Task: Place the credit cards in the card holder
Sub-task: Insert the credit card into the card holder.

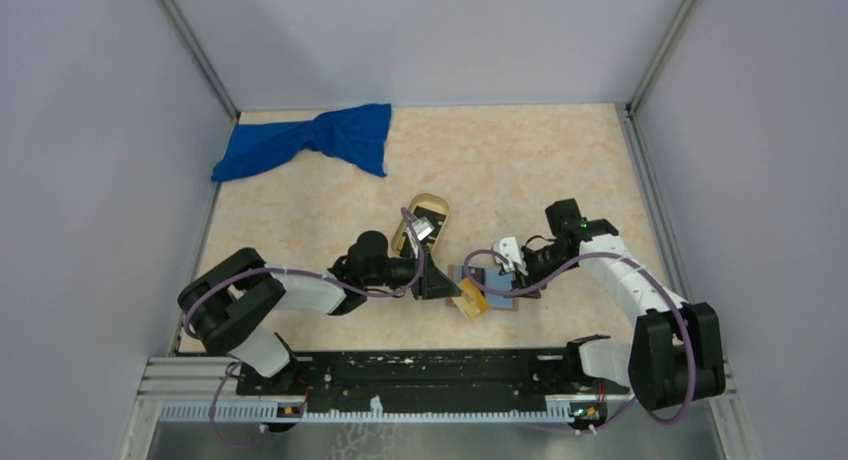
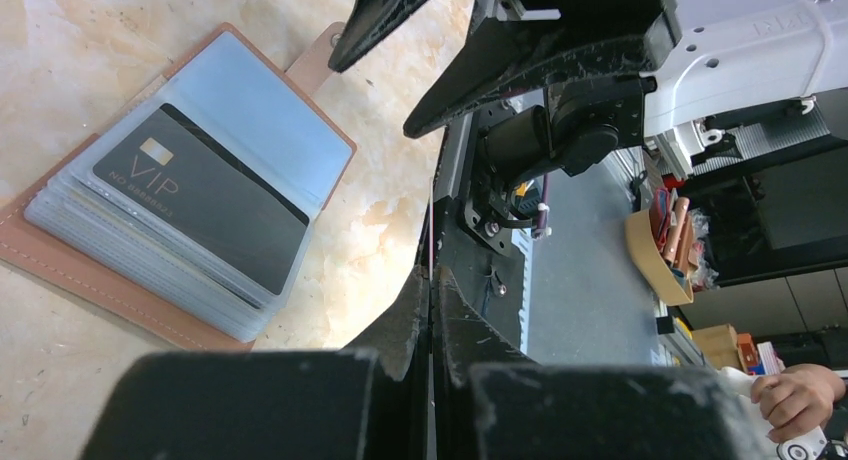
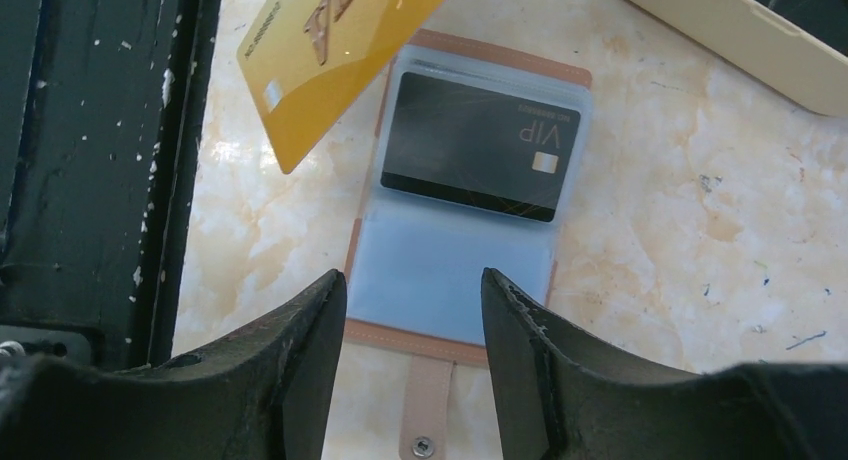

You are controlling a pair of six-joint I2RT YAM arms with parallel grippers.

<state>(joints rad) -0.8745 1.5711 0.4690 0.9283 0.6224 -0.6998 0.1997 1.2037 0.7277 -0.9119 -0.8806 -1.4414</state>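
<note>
A: Where's the gold card (image 3: pixel 330 60)?
B: Pinched in the left hand (image 1: pixel 446 287), at the open card holder's (image 3: pixel 450 337) corner; black card (image 3: pixel 480 145) already sleeved. Right hand (image 3: pixel 412 280) hovers half-spread over the empty pocket (image 3: pixel 455 270)
A: Tip?
B: Pin the holder down, feed the card flat

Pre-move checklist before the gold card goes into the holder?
1. Holder open and flat on the table: ok.
2. Black card already seated in a sleeve: ok.
3. Free sleeve facing up beside it: ok, looks empty.
4. Left claw shut on the gold card: ok, the card looks pinched at the claw's tip.
5. Gold card lined up with the free sleeve: not ok, it sits skewed over the holder's near left corner.
6. Right claw open and holding nothing, above the holder: ok. Whether it touches the holder: cannot tell.
</note>
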